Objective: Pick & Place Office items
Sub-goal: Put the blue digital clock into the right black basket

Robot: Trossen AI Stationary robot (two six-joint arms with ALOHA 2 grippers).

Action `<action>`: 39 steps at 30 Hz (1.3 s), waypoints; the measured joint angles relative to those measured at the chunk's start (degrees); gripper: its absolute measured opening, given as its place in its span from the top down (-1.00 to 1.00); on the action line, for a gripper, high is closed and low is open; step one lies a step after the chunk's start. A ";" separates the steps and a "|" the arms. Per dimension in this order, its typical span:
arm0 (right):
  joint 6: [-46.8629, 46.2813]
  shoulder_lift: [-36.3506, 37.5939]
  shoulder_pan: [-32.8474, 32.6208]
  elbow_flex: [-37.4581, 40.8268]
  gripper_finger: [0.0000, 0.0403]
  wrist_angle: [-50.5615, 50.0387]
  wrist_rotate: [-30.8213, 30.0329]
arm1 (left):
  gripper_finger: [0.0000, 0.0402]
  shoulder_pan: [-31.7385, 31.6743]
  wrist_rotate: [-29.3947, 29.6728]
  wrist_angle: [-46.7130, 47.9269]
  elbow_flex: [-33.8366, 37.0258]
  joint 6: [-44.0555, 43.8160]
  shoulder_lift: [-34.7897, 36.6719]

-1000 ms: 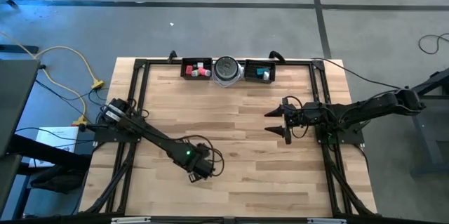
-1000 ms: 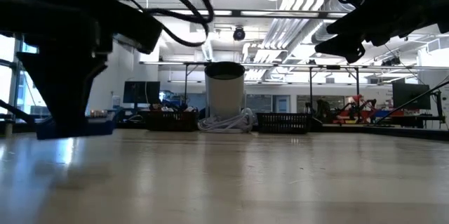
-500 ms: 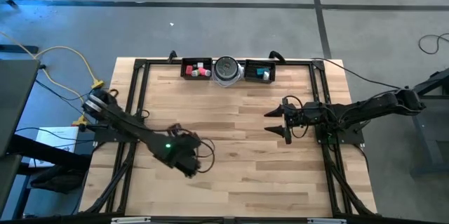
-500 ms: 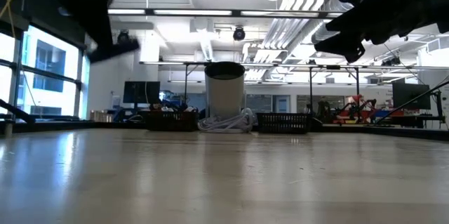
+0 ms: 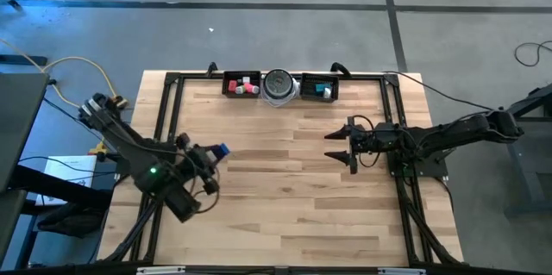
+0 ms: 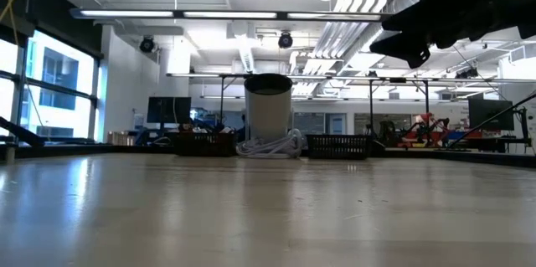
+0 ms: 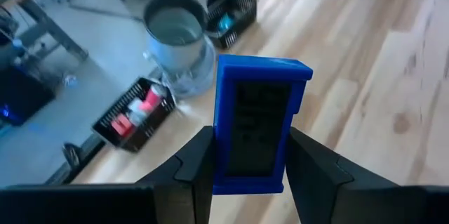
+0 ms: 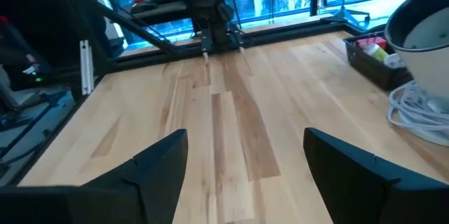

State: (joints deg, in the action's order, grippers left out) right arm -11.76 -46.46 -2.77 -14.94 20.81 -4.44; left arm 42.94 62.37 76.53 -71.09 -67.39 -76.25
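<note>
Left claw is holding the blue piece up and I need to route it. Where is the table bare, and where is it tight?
The wood between the left claw with its blue flat piece and the right claw is bare, as is the whole near half of the table. It is crowded only along the far edge: left tray, silver disc, right tray.

1. At your light wooden bench's (image 5: 285, 197) far edge, the round silver-grey disc (image 5: 279, 85) sits between two long black rectangular trays (image 5: 242, 84).
2. The left gripper (image 5: 212, 152) holds the blue flat piece (image 5: 221, 149) above the bench's left side.
3. The right gripper (image 5: 338, 147) hangs over the right side, well apart.
</note>
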 joint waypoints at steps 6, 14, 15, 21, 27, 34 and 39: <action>1.08 0.00 1.39 0.00 -0.35 0.01 0.05 | 0.35 2.22 4.05 -0.51 7.57 -1.66 8.27; 1.51 0.00 2.21 0.00 -0.35 -0.01 0.10 | 0.35 6.23 3.97 -16.88 16.99 11.68 20.69; 1.51 0.00 2.19 0.00 -0.35 -0.01 0.14 | 0.35 6.51 2.69 -20.76 17.73 15.97 22.10; 1.26 0.00 2.19 0.00 -0.35 0.75 0.48 | 0.35 4.70 -10.70 -43.24 22.56 41.23 29.29; 0.69 0.00 2.19 0.00 -0.35 0.91 1.61 | 0.35 -1.70 -21.42 -52.92 29.22 50.44 34.25; 0.41 0.00 2.19 0.00 -0.35 1.33 1.63 | 0.35 -11.51 -37.77 -68.60 39.24 59.62 38.94; -0.45 0.00 2.14 0.00 -0.35 3.54 2.85 | 0.35 -18.82 -45.22 -72.98 44.11 60.29 42.91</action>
State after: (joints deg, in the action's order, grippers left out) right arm -12.21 -46.46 -0.62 -14.94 24.34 -1.58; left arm 24.12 17.15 3.55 -26.99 -7.10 -33.34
